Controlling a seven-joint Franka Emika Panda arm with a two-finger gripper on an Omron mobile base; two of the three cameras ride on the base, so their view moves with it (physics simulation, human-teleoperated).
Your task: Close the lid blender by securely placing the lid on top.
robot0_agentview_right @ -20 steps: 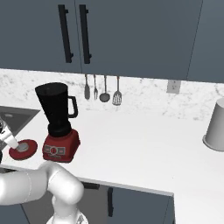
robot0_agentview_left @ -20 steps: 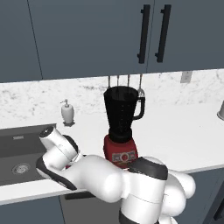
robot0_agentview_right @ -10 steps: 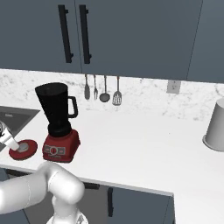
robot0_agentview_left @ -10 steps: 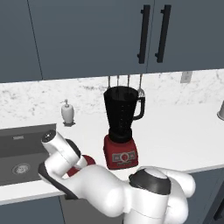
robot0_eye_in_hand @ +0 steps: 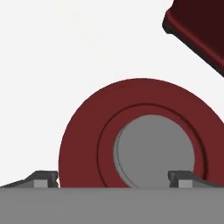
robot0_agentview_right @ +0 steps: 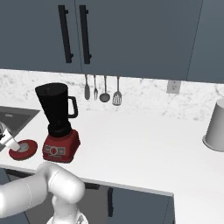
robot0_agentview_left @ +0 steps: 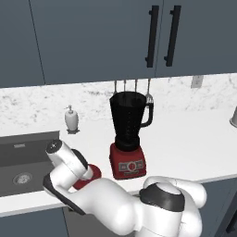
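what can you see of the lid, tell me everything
The lid is a flat round dark red disc with a raised inner ring and a grey round knob in its centre. It looks like smooth plastic. It lies flat on the white counter, knob up, left of the blender base and apart from it. The open gripper hovers above, one fingertip by the lid's edge, the other over the knob, not touching.

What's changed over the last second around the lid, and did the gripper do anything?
The gripper has opened: its fingertips now stand wide apart, one by the lid's edge, the other over its knob, and nothing is held. The arm shifted a little over the counter's left end. The lid lies flat on the counter beside the blender as before, and the jar's mouth remains uncovered.
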